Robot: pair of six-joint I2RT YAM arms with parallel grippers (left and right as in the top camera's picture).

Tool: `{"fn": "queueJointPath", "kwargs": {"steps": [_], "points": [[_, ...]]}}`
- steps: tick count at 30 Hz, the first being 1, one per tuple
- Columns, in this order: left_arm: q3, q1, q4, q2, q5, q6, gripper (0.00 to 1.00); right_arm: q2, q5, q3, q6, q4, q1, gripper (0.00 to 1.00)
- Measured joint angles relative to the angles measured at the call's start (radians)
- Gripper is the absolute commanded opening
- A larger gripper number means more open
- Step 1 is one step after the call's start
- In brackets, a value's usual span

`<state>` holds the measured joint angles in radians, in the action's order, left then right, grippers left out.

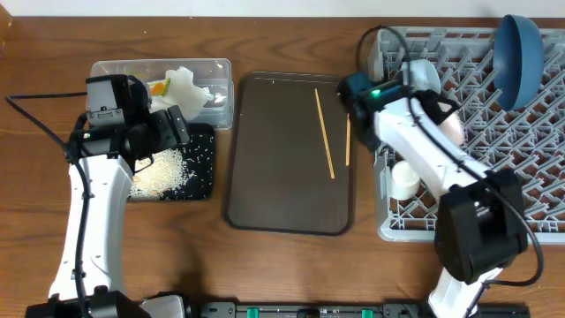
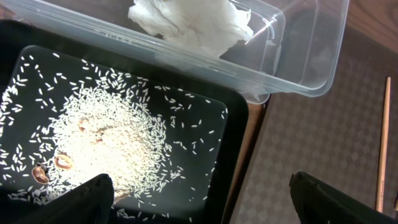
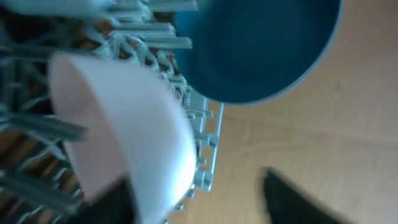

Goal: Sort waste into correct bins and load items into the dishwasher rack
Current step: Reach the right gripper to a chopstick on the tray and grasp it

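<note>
Grey rack [image 1: 385, 221] is sitting at the bench's [image 1: 265, 265] right edge, holding a blue plate [image 1: 518, 57] and white bowl [image 3: 124, 124]; right tool [image 3: 199, 193] is hanging beside them, fingers apart. Chopsticks [image 1: 325, 132] are lying on the open brown tray [image 1: 274, 159]. Left tool [image 2: 200, 180] is hovering, spread wide, over rice [image 2: 106, 143] in the black tray [image 2: 224, 155].

Rack [image 1: 530, 203]: grey, lattice grid. Plate [image 1: 519, 57]: dark blue. Bowl [image 3: 124, 130], cup [image 1: 404, 181], tissue [image 2: 193, 22]: white. Tub [image 2: 298, 56]: clear. Shallow tray [image 2: 230, 149]: black, speckled with white rice [image 2: 106, 143]. Serving tray [image 1: 282, 159]: dark brown. Chopsticks [image 1: 325, 132]: pale wood. Tabletop [image 1: 291, 274]: brown wood grain.
</note>
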<state>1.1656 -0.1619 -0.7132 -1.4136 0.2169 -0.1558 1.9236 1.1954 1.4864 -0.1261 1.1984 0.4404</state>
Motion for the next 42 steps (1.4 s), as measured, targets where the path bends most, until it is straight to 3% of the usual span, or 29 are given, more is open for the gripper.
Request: {"fn": "queueJointPath", "kwargs": {"steps": [1,2,16,22,23,25,26,31,35,42], "points": [[0.000,0.000,0.000,0.000,0.000,0.000,0.93,0.000,-0.005,-0.001,0.000,0.001,0.014,0.99],[0.000,0.000,0.000,0.000,0.000,0.000,0.93,0.000,-0.008,-0.001,-0.002,-0.001,0.024,0.99],[0.000,0.000,0.000,0.000,0.001,0.000,0.93,-0.044,-0.153,0.079,0.004,-0.056,0.045,0.99],[0.000,0.000,0.000,0.000,0.000,0.000,0.93,-0.199,-0.418,0.139,0.002,-0.208,0.048,0.99],[0.000,0.000,0.000,0.000,0.000,0.000,0.93,-0.230,-0.506,0.143,0.001,-0.231,0.049,0.98],[0.000,0.000,0.000,0.000,0.000,0.000,0.93,-0.271,-0.680,0.146,0.005,-0.273,0.053,0.80],[0.000,0.000,0.000,0.000,0.000,0.000,0.93,-0.284,-0.774,0.146,0.004,-0.304,0.055,0.76],[0.000,0.000,0.000,0.000,0.000,0.000,0.93,-0.272,-1.055,0.128,-0.085,-0.502,0.069,0.70],[0.000,0.000,0.000,0.000,0.000,0.000,0.93,-0.192,-1.071,0.081,-0.212,-0.569,0.078,0.59],[0.000,0.000,0.000,0.000,0.000,0.000,0.93,0.064,-1.035,0.046,-0.348,-0.599,0.093,0.51]]}}
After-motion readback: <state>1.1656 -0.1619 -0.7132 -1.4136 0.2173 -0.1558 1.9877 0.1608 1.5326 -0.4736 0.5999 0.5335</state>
